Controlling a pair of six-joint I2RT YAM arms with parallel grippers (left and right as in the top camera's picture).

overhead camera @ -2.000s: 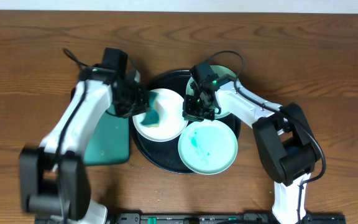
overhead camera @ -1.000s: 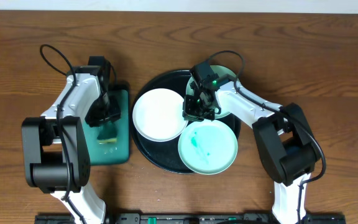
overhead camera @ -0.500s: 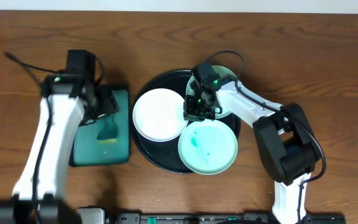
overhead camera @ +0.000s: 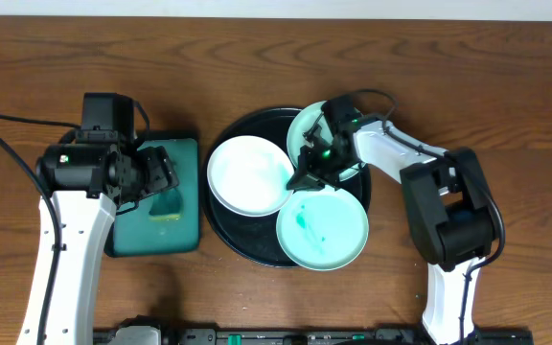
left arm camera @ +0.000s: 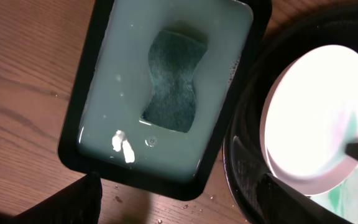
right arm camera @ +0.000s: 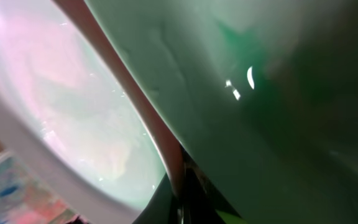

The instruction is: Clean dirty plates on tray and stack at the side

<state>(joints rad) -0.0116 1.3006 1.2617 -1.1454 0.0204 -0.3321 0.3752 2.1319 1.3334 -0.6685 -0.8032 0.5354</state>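
1. The black tray [overhead camera: 257,123] lies in the middle of the tabletop [overhead camera: 506,86]. All three plates are on it or over it.
2. The white plate [overhead camera: 247,174] lies flat on the left part of the black tray. Its surface looks plain white, with no smear that I can see.
3. The smeared mint plate [overhead camera: 326,238] lies on the near right part of the black tray, with a teal smear left of its middle. Its outer edge reaches the black tray's rim, and its left rim meets the white plate.
4. The second mint plate [overhead camera: 307,129] is at the far right part of the black tray and sits tilted.
5. The right hand [overhead camera: 314,171] is closed on the right rim of the white plate. It stands where the three plates come together and hides that place from above. In the right wrist view, pale green plate surface fills nearly everything, too close to tell more.
6. The left hand [overhead camera: 159,172] is open, with its fingers wide apart and nothing between them. It hovers over the dark green tray [left arm camera: 79,118].
7. The dark green tray lies just beside the left rim of the black tray. It holds cloudy water [left arm camera: 129,74], and the sponge [left arm camera: 173,81] lies in it.
8. From overhead, the left arm covers the left part of the dark green tray.
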